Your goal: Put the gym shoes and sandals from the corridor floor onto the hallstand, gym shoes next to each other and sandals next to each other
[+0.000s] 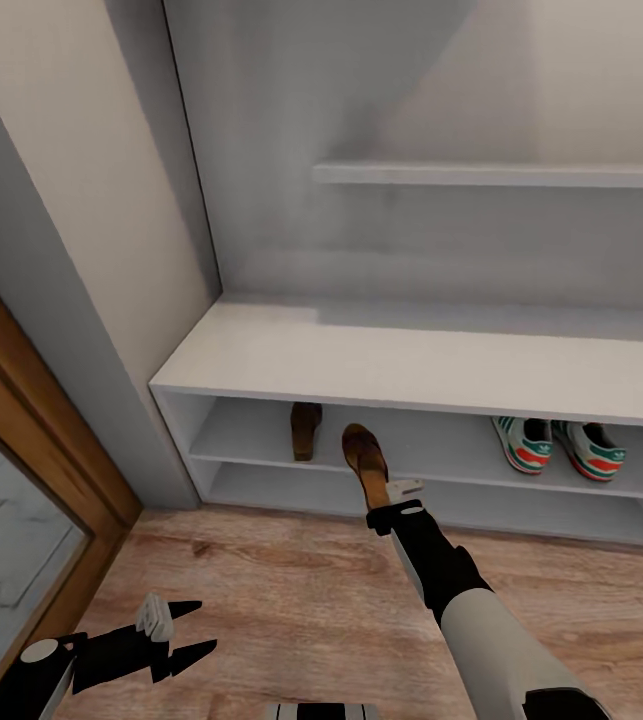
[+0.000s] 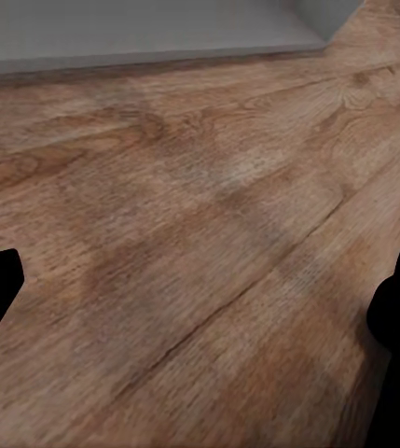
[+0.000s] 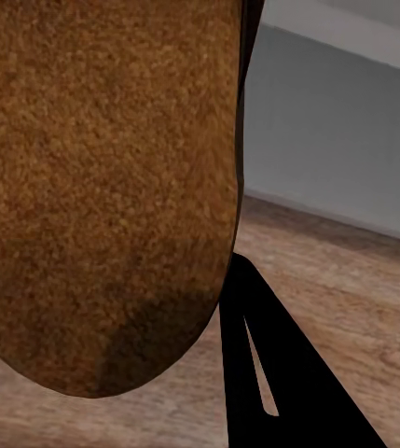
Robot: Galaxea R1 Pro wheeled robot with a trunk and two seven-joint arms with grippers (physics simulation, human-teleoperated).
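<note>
While right gripper (image 1: 389, 497) pinches sandal 2 (image 1: 365, 462) by its heel at the hallstand (image 1: 411, 365) shelf lip, a shallow push could tip it onto the floor (image 1: 291, 600); left gripper (image 1: 189, 630) spread, idle.

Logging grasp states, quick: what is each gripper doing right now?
Left gripper: open, empty, above the floor.
Right gripper: shut on a sandal.
</note>
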